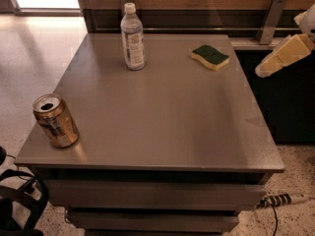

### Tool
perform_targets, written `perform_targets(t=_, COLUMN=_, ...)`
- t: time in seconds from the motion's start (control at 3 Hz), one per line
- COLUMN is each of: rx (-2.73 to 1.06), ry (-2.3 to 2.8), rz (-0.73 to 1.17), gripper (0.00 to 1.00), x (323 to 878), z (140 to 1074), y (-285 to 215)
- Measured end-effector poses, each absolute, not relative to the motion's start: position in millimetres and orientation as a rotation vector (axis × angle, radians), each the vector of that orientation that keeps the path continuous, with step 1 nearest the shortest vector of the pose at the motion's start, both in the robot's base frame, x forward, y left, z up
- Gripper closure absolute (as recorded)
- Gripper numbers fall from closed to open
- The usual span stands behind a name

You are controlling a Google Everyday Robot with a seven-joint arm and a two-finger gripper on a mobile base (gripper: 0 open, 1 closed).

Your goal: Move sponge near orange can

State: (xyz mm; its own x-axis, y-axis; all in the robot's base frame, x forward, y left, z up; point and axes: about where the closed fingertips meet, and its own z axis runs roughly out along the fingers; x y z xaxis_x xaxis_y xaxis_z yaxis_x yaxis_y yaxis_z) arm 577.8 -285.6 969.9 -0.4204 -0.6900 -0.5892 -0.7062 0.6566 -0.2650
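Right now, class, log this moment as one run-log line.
gripper: right of table, apart from sponge | sponge: back right | orange can: front left, upright

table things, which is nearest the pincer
The sponge, far right; the pincer hangs just off the table's right edge. The bottle and orange can stand farther left.

End effector (267, 68) at far right edge of view, upper half. Pale yellow, foam-like padding; long tapered block shape with blunt, paler tip. Matte surface, slightly darker along underside. White rounded housing behind it, cut off by frame edge.
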Motion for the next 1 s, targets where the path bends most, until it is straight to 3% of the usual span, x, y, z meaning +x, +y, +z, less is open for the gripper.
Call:
perform_targets(t=0.67, rx=-1.022, ry=2.068, rz=0.297, gripper=0.00, x=656.7, z=923.8, y=-228.6)
perform_targets(t=1.0, rx=-0.974, ry=2.113, rz=0.274, gripper=0.00, x=681.9, z=900.1, y=-213.4)
